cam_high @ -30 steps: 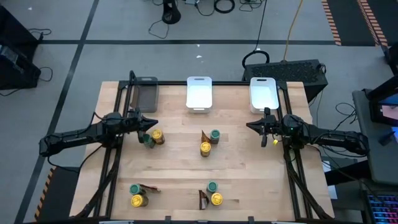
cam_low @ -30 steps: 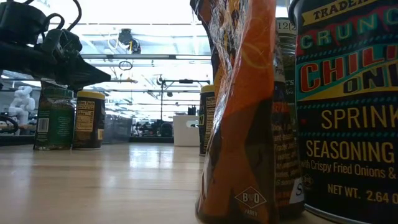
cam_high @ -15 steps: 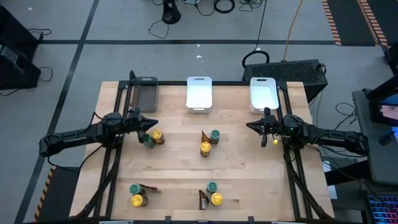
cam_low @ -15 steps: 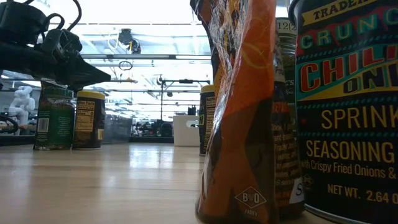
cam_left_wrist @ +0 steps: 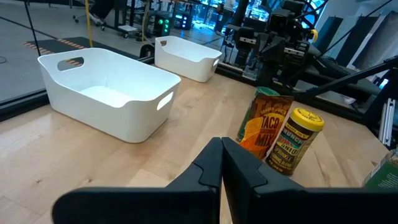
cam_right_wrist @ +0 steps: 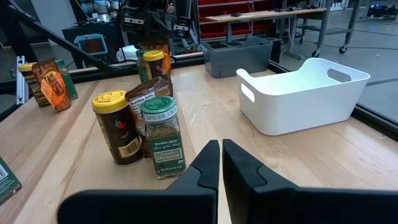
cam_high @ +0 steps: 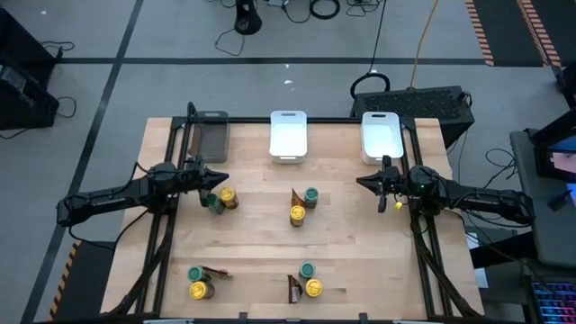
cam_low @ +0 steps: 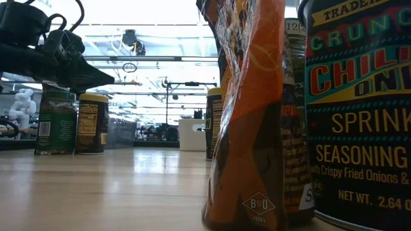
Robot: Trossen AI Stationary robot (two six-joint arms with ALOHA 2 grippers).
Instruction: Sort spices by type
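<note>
While both arms hover over the bench (cam_high: 261,225), the left claw (cam_high: 223,179) and right claw (cam_high: 361,184) are pinched together, empty, with spices (cam_high: 303,205) grouped between them.

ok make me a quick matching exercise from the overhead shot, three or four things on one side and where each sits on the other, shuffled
Things:
1. dark tray
2. middle white tray
3. left gripper
4. right gripper

Places:
A. table's right side, below the right white tray
B. far edge, centre
C. far left corner
D. just above the jars on the left

Pairs: 1-C, 2-B, 3-D, 4-A
</note>
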